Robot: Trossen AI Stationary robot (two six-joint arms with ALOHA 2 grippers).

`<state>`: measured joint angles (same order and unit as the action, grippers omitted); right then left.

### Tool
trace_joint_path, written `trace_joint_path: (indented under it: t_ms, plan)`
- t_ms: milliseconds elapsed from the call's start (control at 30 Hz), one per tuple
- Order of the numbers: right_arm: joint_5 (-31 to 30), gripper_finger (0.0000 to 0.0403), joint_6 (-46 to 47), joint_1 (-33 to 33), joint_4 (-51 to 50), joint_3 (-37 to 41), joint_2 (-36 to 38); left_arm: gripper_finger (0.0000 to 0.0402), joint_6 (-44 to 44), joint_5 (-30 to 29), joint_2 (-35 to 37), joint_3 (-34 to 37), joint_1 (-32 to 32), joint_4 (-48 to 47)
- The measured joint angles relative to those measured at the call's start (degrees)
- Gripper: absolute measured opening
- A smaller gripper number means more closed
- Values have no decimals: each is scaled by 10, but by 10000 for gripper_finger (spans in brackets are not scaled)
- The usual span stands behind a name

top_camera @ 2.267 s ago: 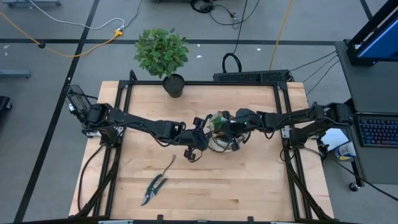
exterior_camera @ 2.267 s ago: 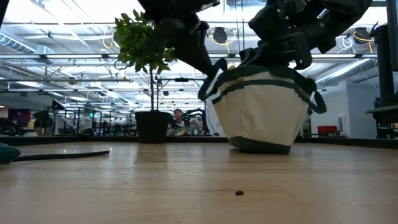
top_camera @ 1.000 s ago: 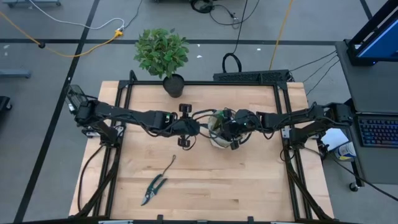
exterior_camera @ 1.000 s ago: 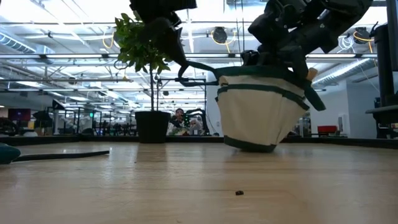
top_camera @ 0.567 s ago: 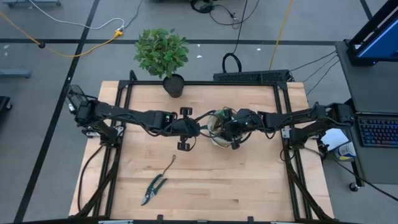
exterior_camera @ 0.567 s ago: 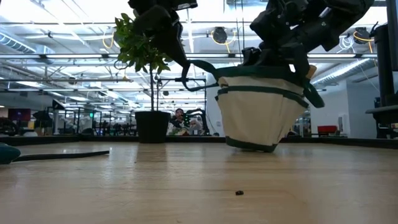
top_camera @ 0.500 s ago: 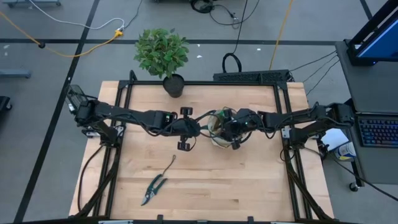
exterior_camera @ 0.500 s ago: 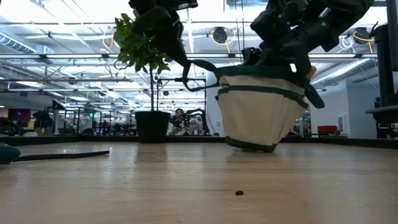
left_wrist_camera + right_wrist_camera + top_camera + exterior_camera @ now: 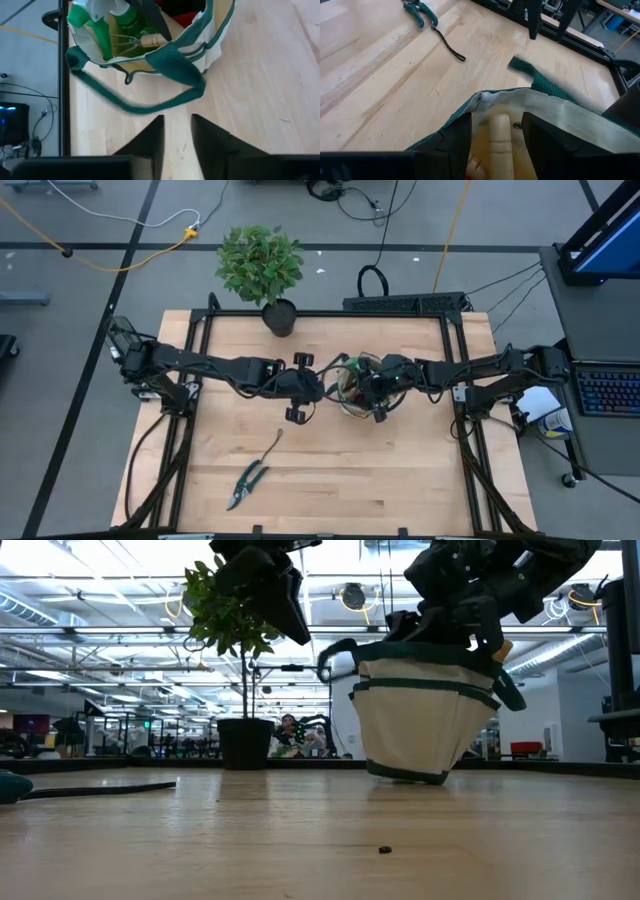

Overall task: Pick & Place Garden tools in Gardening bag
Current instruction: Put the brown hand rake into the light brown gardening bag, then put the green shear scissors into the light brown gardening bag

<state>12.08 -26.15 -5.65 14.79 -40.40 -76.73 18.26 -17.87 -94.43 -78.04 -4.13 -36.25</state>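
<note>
The beige gardening bag (image 9: 420, 720) with green trim stands tilted near the table's middle. It holds green items (image 9: 102, 25), a wooden-handled tool (image 9: 150, 41) and something red. Its green loop handle (image 9: 165, 65) hangs free and blurred just ahead of my open left gripper (image 9: 177, 132), which hovers left of the bag (image 9: 350, 392). My right gripper (image 9: 497, 135) is over the bag's mouth, fingers apart on either side of a wooden handle (image 9: 500, 127). Dark pruning shears (image 9: 245, 483) with a thin strap (image 9: 272, 446) lie flat on the table near its front. My right gripper comes at the bag's mouth from above and from the table's right side. Its fingers (image 9: 457, 137) stand over the trimmed rim (image 9: 485, 97). Gaps show between the fingers and the wooden handle. Whether they touch the rim, I cannot tell.
A leafy plant (image 9: 260, 265) in a black pot (image 9: 280, 317) stands at the table's far edge, left of the bag. Bare wood lies in front of the bag and along the right side. The black frame rails (image 9: 455, 380) border the table.
My left gripper has let go of the bag's green loop handle. The loop was drawn out level toward the table's left; now it has sprung back and curls beside the bag's rim. The bag stays tilted under my right gripper.
</note>
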Motion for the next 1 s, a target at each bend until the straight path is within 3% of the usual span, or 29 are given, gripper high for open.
trace_joint_path:
  t_ms: [167, 333, 500, 1000]
  plan:
    - [0, 168, 0, 0, 0, 0, 0, 157, 0, -2, 0, 0, 7, 0]
    - [-17, 171, 0, 0, 0, 0, 0, 184, -29, 1, 0, 0, 8, -8]
    - [-15, 171, -18, 0, 1, 0, 0, 179, -60, 29, 0, 0, -6, -37]
    - [-16, 132, -64, 1, 48, -1, 0, 128, -90, 28, 0, 0, -28, -77]
